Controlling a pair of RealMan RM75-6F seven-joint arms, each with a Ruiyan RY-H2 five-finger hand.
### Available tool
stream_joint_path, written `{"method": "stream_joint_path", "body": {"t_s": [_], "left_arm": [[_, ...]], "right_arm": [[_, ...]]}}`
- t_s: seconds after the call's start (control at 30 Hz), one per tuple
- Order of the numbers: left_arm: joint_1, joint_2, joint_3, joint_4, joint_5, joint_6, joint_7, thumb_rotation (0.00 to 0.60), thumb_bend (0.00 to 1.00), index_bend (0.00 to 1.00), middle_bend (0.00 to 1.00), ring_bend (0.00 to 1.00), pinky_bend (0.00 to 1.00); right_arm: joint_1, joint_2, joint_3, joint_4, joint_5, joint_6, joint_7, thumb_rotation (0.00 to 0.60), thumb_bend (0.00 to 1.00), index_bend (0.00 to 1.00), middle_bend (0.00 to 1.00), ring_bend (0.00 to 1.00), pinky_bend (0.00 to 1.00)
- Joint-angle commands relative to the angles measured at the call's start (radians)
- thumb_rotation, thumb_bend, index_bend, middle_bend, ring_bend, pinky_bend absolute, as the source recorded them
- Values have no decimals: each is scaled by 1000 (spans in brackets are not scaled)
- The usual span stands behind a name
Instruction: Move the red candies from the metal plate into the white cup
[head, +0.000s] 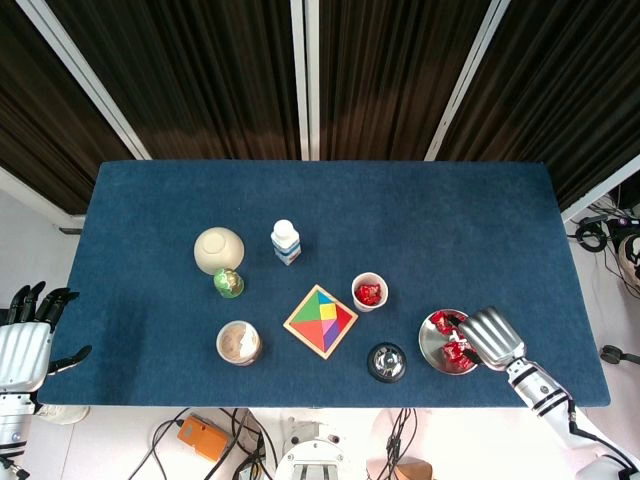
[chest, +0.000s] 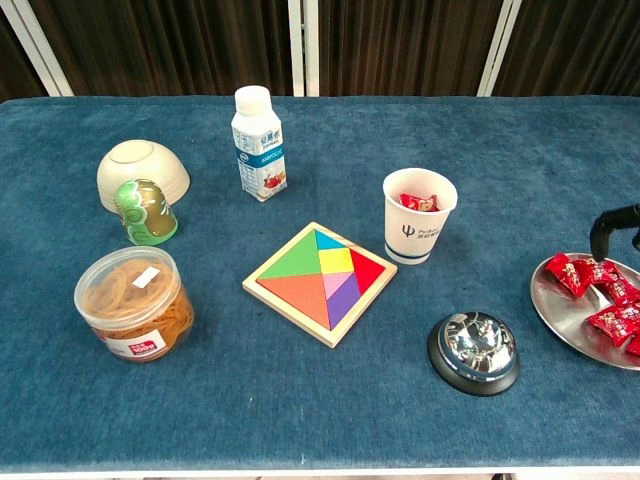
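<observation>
The white cup (head: 369, 291) (chest: 419, 216) stands right of the puzzle with red candies (chest: 418, 202) inside it. On the metal plate (head: 434, 343) (chest: 562, 318) at the right front lie several red candies (head: 447, 344) (chest: 598, 296). My right hand (head: 491, 336) hovers over the plate's right side, fingers apart and reaching left over the candies, holding nothing. In the chest view only a dark fingertip (chest: 610, 225) of it shows at the right edge. My left hand (head: 28, 335) hangs open off the table's left edge.
A tangram puzzle (head: 320, 320) lies mid-table, a metal bell (head: 387, 361) left of the plate. A milk bottle (head: 286, 241), upturned bowl (head: 219, 249), green figure (head: 228, 283) and tub of rubber bands (head: 239, 343) stand to the left.
</observation>
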Motion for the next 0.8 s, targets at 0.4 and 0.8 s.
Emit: {"method": "stream_joint_path", "body": {"t_s": [0.4,0.8], "left_arm": [[6,10,1,-19,-5,8,14,600,19,210,174,0,0],[6,7,3,-13,-6,5,12,600,20,210,174,0,0]], "right_arm": [[5,-49,6,64,-29,-61,42,600,357,476,864,1000,1000],[25,-84,17,92,-25,-120,54,600,486,549,864,1000,1000]]}}
